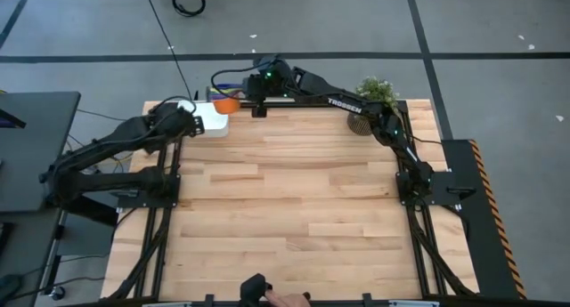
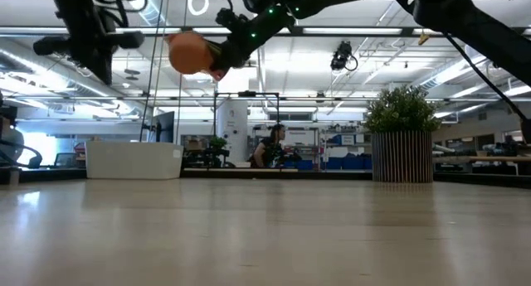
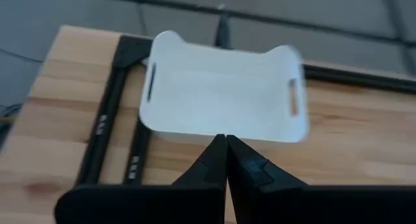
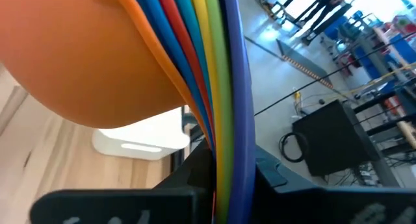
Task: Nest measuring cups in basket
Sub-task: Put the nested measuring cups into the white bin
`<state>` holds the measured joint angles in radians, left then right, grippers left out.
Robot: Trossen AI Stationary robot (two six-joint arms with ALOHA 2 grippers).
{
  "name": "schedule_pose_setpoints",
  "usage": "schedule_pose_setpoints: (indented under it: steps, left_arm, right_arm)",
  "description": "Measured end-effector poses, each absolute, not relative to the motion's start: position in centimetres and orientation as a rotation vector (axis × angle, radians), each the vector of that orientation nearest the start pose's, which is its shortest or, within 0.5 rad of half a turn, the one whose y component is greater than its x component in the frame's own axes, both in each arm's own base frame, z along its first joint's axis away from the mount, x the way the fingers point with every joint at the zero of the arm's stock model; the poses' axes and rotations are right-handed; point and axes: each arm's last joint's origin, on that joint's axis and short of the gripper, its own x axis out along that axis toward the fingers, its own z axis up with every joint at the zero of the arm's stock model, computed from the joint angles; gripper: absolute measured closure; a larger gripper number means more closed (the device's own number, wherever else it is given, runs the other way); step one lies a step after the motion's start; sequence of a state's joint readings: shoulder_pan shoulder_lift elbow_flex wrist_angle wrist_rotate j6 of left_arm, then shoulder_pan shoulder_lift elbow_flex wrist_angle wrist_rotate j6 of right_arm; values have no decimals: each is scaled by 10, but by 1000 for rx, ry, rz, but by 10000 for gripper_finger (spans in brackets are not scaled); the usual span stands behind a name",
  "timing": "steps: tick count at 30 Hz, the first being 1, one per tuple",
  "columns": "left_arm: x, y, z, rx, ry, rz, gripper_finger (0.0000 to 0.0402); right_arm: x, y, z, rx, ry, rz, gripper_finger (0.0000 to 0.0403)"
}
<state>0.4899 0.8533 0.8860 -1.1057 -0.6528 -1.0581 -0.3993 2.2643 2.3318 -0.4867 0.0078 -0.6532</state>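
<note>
My right gripper [image 4: 218, 178] clamps the handles of the nested measuring cups [image 1: 226, 103], stacked edge-on and running straight away from my fingers, orange bowl outermost. The stack hangs in the air just beside the basket [image 1: 210, 119] at the table's far edge. My left gripper [image 3: 225, 160] is clenched empty over the basket.

**Free room and obstacles at the far edge of the table**

The wooden table [image 1: 294, 200] lies open across its middle and near side. Obstacles gather along the far edge: the white basket [image 1: 209, 122] at the far-left corner, with the left gripper [image 1: 189, 120] above its left part; the right gripper [image 1: 245, 100], raised with the nested measuring cups [image 1: 226, 103] just beside the basket; the potted plant [image 1: 374, 100] far right.
</note>
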Motion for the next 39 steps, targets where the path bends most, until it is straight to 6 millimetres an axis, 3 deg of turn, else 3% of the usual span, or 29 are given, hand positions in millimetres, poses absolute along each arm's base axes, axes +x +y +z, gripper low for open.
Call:
schedule_pose_setpoints:
  steps: [9, 20, 27, 39]
  left_arm:
    - [136, 133, 270, -728, 605, 1480, 388]
    - [157, 189, 220, -757, 826, 1409, 388]
    - [171, 206, 203, -658, 864, 1341, 388]
    - [191, 215, 168, -800, 919, 1137, 388]
  right_arm:
    - [465, -198, 362, -573, 518, -254, 350]
    - [458, -199, 366, -618, 572, -279, 350]
    - [457, -200, 363, -610, 600, -267, 350]
    - [456, -200, 363, -611, 608, -276, 350]
